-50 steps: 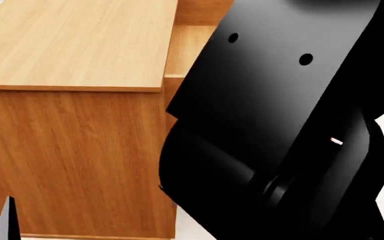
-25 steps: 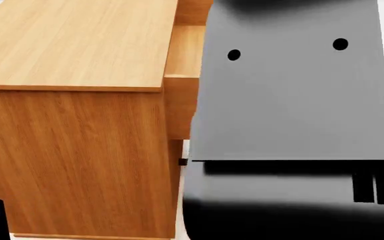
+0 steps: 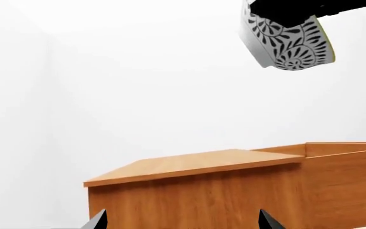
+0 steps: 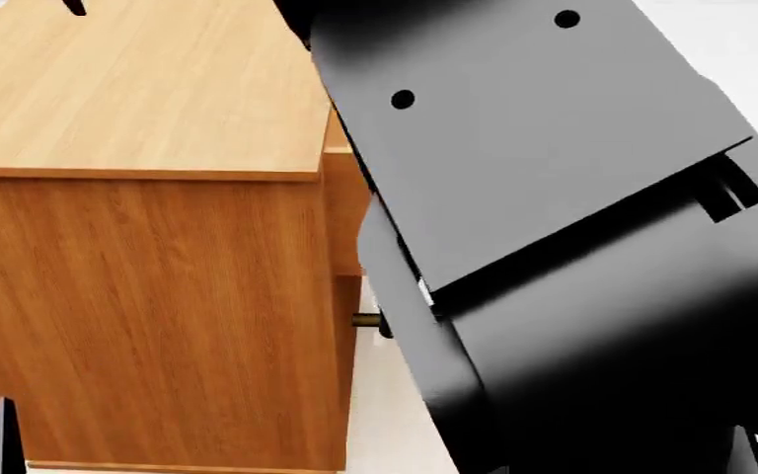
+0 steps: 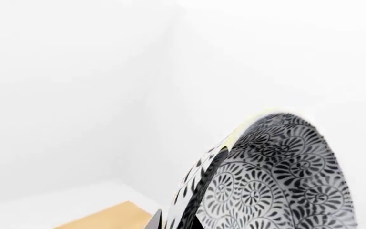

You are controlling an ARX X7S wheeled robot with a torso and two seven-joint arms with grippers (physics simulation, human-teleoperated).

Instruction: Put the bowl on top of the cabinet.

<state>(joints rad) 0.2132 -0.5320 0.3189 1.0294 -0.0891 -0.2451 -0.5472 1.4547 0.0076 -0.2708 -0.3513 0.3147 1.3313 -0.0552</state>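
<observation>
One cabinet (image 4: pixel 142 89) fills the left of the head view, its flat top bare wood. To its right, one black arm (image 4: pixel 576 227) blocks most of the frame. The left gripper (image 3: pixel 181 222) shows two fingertips set wide apart with nothing between them, low in front of the cabinet's side. One bowl (image 3: pixel 291 43) hangs tilted in the air, well above the cabinet top and not touching it. The right gripper (image 5: pixel 170 220) is clamped on the bowl's rim.
</observation>
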